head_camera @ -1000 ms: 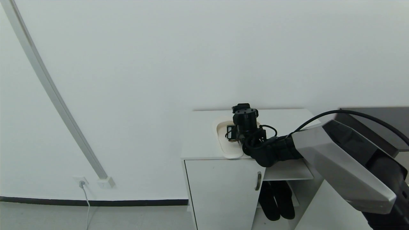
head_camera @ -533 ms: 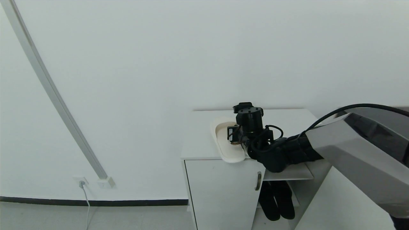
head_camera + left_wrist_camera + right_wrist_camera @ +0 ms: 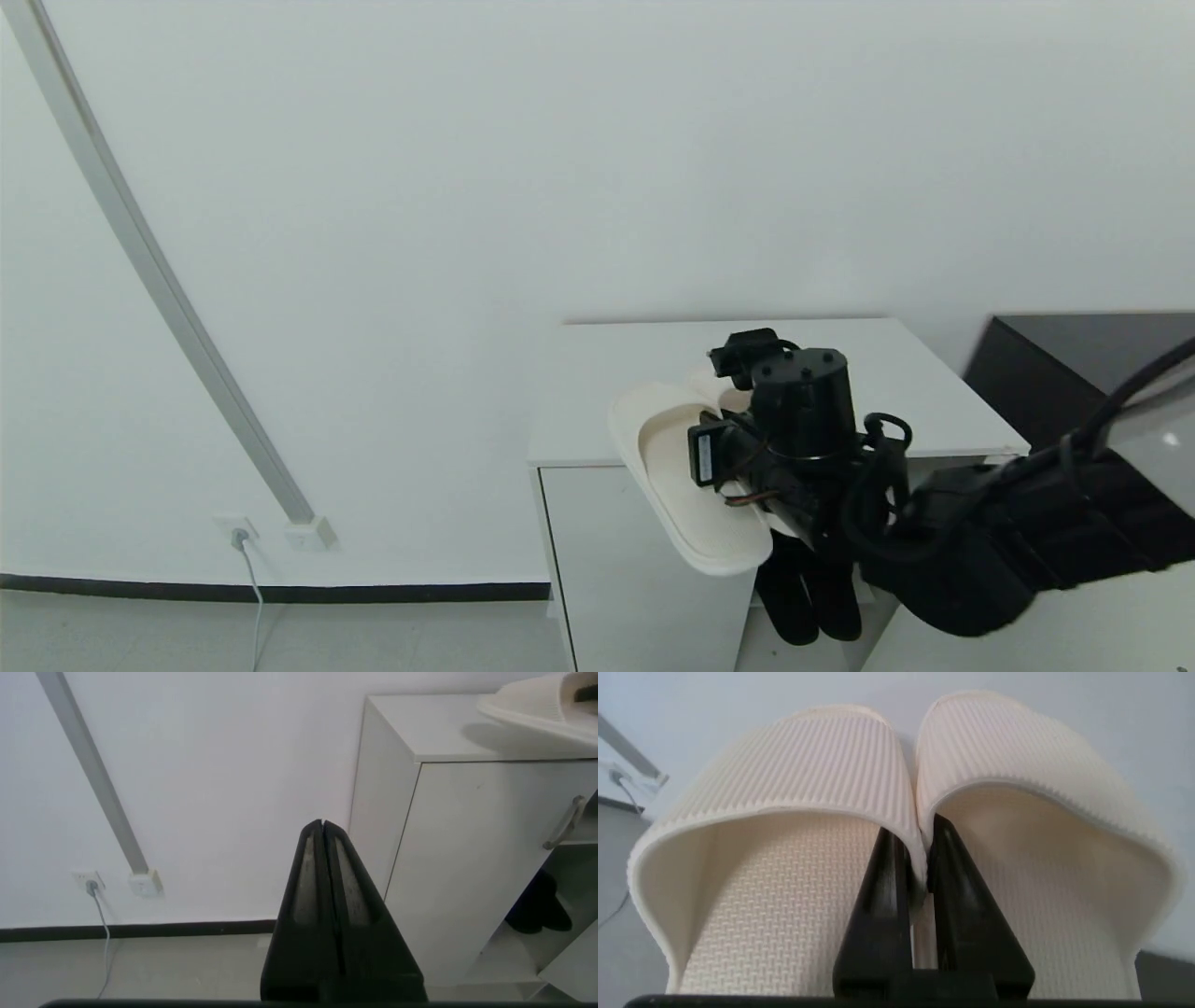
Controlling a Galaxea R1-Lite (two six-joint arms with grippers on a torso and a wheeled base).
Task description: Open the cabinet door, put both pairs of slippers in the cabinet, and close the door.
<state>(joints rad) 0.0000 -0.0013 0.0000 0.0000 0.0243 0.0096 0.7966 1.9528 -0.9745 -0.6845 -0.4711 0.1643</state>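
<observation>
Here, the tall white two-door cabinet (image 3: 597,411) stands against the wall. Its left door (image 3: 635,560) is shut, while the right side is open and largely covered by the right arm. A dark slab-topped unit (image 3: 1074,355) beside it is cut off by the picture's edge. A grey conduit strip (image 3: 149,261) slants down the wall to a white socket (image 3: 238,534) with a cable.

The pair of cream ribbed foam slippers (image 3: 691,485) is off the cabinet top, tilted out past its front edge and overlapping the upper corner of the shut door. One slipper shows almost whole. The other is mostly hidden behind the wrist, and in the left wrist view the pair (image 3: 542,709) is clipped by the frame. The pair of black slippers (image 3: 808,597) lies in the lower compartment, its upper part hidden by the cream sole and the arm.

The right gripper (image 3: 915,849) pinches the two touching inner walls of the cream pair between its black fingers (image 3: 882,887). The left gripper (image 3: 323,835) hangs well off the cabinet's left side, its fingers pressed flat together with nothing between them. The metal bar handle (image 3: 563,823) sits at the shut door's free edge.
</observation>
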